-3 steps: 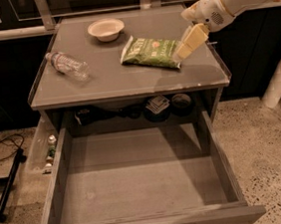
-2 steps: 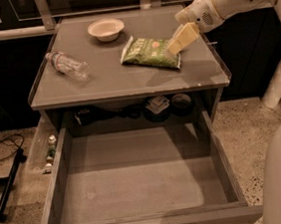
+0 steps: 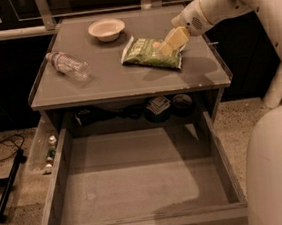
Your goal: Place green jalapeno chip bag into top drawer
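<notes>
The green jalapeno chip bag point(image 3: 147, 53) lies flat on the grey cabinet top point(image 3: 127, 80), right of centre. My gripper point(image 3: 171, 42) reaches in from the upper right on the white arm and sits several centimetres above the bag's right end. The top drawer point(image 3: 138, 185) is pulled wide open below the cabinet top, its flat grey bottom bare.
A clear plastic water bottle point(image 3: 68, 66) lies on the left of the top. A pale bowl point(image 3: 106, 28) stands at the back. Dark items point(image 3: 158, 106) sit on the shelf behind the drawer. Part of my white arm point(image 3: 278, 170) is at the right. A cable point(image 3: 4, 149) lies on the floor at the left.
My gripper has moved left and down, from beside the bag's right edge to over its right end. The bag, the bottle and the drawer have not moved.
</notes>
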You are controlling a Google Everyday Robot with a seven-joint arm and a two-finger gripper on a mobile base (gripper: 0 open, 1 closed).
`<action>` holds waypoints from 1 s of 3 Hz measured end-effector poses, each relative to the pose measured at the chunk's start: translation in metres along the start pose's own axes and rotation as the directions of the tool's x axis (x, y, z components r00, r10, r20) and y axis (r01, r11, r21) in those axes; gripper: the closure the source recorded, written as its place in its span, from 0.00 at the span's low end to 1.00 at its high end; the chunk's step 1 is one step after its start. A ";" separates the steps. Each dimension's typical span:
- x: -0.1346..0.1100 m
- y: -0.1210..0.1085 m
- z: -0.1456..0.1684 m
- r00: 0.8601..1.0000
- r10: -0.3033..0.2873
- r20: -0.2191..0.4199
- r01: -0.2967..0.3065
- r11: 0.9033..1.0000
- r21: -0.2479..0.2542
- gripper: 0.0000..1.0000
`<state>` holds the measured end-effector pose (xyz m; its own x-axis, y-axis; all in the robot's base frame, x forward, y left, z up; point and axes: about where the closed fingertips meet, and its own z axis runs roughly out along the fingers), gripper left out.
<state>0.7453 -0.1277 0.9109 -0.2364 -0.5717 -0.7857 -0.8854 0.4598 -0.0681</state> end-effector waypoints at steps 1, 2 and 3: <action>0.002 -0.008 0.015 0.997 -0.052 -0.049 0.054 0.998 0.037 0.00; 0.008 -0.014 0.031 0.995 -0.078 -0.065 0.081 0.996 0.032 0.00; 0.016 -0.017 0.045 0.996 -0.067 -0.062 0.067 0.998 0.009 0.00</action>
<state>0.7750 -0.1143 0.8714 -0.2012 -0.6422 -0.7397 -0.8958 0.4262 -0.1264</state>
